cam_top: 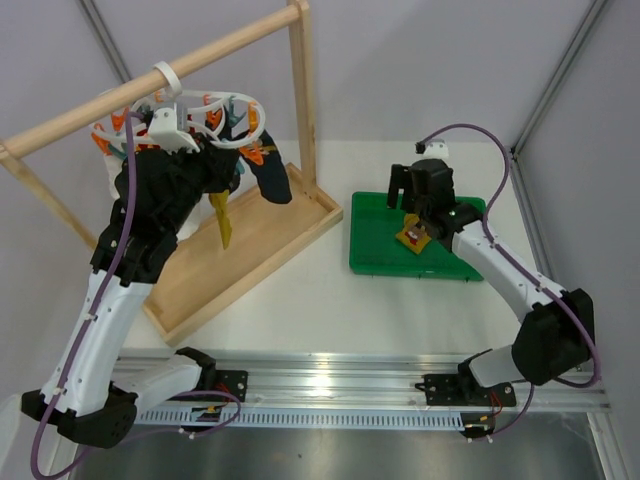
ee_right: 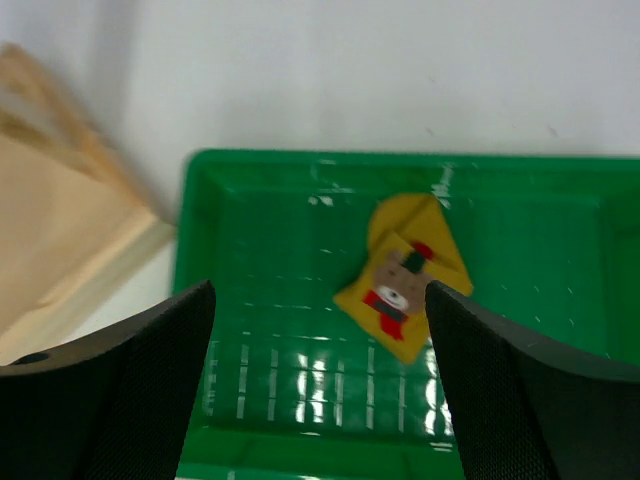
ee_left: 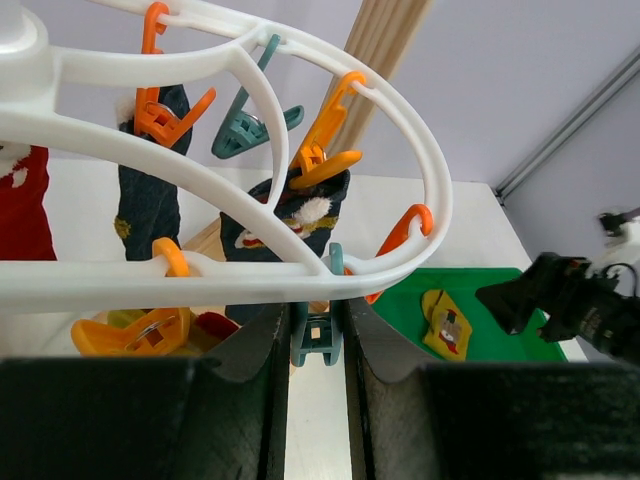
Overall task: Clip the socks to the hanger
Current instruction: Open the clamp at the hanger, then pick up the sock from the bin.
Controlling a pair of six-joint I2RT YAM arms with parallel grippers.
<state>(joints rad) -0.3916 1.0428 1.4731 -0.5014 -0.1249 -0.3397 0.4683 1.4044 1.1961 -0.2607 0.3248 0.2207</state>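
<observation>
The white hanger (cam_top: 215, 120) hangs by its hook from the wooden rail, with orange and teal pegs around its loops. My left gripper (cam_top: 213, 168) is raised up to it. In the left wrist view the left gripper (ee_left: 318, 322) is shut on a teal peg (ee_left: 318, 340) just under the hanger's rim (ee_left: 250, 272). One mustard-yellow sock (cam_top: 222, 222) dangles below the hanger. Another yellow sock (ee_right: 405, 282) with a bear patch lies in the green tray (ee_right: 260, 250). Above it my right gripper (ee_right: 318, 295) stands open with nothing between its fingers; the top view shows this gripper (cam_top: 408, 205) over that sock (cam_top: 413, 237).
Dark navy socks (ee_left: 290, 215) and a red sock (ee_left: 25, 205) hang from other pegs. The tall wooden rack (cam_top: 300, 90) stands on its tray base (cam_top: 260, 250) at the left. The green tray (cam_top: 380, 250) sits right of it.
</observation>
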